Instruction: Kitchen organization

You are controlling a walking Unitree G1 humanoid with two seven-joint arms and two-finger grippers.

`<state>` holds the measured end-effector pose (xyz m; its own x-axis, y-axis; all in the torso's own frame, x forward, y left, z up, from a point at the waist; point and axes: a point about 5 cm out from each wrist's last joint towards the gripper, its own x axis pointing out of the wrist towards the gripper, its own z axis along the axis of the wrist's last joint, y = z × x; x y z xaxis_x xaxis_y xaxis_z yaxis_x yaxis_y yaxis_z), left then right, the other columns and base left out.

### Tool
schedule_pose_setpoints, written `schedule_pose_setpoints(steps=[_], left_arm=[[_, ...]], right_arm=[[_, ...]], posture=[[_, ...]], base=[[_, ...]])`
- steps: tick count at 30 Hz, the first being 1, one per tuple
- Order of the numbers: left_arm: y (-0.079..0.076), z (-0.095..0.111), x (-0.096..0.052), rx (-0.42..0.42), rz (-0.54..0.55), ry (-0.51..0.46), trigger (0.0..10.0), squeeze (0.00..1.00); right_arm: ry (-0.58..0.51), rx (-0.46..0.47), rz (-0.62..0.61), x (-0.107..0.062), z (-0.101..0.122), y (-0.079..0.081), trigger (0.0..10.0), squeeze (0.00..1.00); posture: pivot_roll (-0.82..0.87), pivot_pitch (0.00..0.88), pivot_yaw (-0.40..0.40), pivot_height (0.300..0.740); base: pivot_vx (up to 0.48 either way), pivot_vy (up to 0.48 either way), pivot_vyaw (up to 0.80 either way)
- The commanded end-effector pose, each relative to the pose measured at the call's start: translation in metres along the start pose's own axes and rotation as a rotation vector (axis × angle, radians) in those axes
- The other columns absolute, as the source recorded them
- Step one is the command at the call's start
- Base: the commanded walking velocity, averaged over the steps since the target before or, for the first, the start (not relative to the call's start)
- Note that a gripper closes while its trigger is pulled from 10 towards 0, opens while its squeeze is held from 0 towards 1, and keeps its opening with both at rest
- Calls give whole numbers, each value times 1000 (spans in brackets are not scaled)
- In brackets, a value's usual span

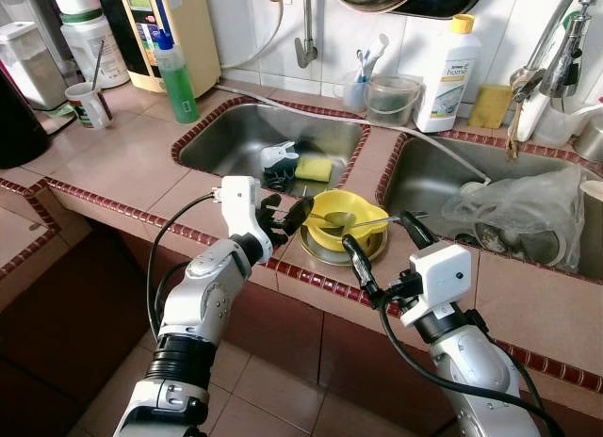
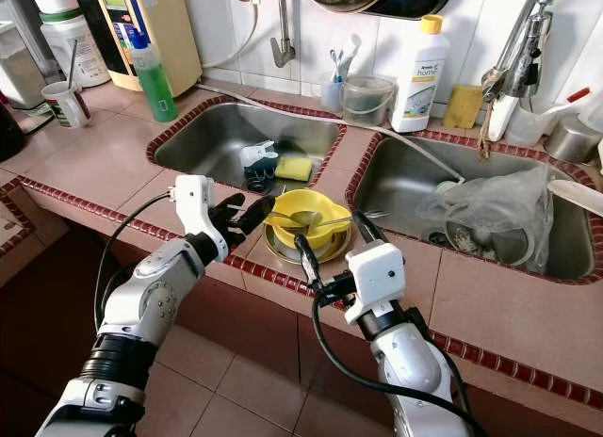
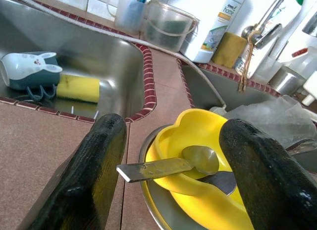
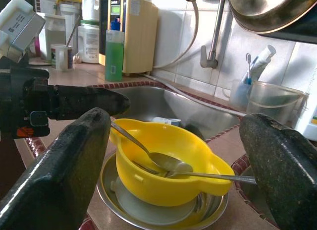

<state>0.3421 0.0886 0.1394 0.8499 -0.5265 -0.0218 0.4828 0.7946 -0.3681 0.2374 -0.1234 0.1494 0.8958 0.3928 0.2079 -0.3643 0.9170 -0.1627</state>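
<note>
Sitting on the tiled table strip between two stainless steel sinks, a glossy yellow plastic bowl [image 1: 345,220] with lobed rim handles rests inside a shallow round steel dish [image 1: 320,251]. Two metal spoons lie in the bowl: one spoon [image 3: 168,165] with a flat, dull handle pointing out over the rim toward the left gripper [image 1: 285,222], and a thinner spoon [image 4: 213,177] whose handle runs out the other side. The left gripper's rough black fingers [image 3: 94,175] are spread wide on either side of the flat handle without touching it. The right gripper [image 1: 384,254] hovers just beside the bowl, its two fingers [image 4: 64,175] also spread apart, holding nothing.

In the left sink [image 1: 226,140] lie a yellow rectangular sponge [image 1: 314,169] and a white-and-dark scrubber [image 1: 278,159]. The right sink [image 1: 424,187] holds a crumpled clear plastic bag [image 1: 513,211]. The table [image 1: 122,164] is smooth pinkish tile edged with small dark red tiles. One green bottle [image 1: 177,79] and one white detergent bottle [image 1: 448,74] stand behind the sinks.
</note>
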Motion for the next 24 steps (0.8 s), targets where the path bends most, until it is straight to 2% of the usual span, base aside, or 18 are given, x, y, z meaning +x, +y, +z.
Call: schedule_pose_setpoints(steps=[1,20,21,22,23,24], left_arm=[[0,9,-1,9,-1,-34,10000,0],[1,-4,-4,-11,-1,30,10000,0],[0,-4,-4,-8,-3,31,7333,0],[0,-4,-4,-4,-5,32,7294,0],[-1,-3,-5,-11,-15,16,0,0],[-1,-3,-5,-11,-14,16,0,0]], right_arm=[[-22,-4,3,0,7,2,10000,0],[-14,4,14,-1,6,4,10000,0],[-14,3,15,-1,6,4,10000,0],[-14,3,14,-1,6,4,10000,0],[-14,3,14,-1,6,4,10000,0],[-14,2,14,-1,6,4,10000,0]], posture=[[-99,0,74,740],[-98,0,73,740],[-97,0,73,740],[-97,0,73,740],[-96,0,73,740],[-96,0,73,740]], base=[[0,0,0],[0,0,0],[0,0,0],[0,0,0],[0,0,0],[0,0,0]])
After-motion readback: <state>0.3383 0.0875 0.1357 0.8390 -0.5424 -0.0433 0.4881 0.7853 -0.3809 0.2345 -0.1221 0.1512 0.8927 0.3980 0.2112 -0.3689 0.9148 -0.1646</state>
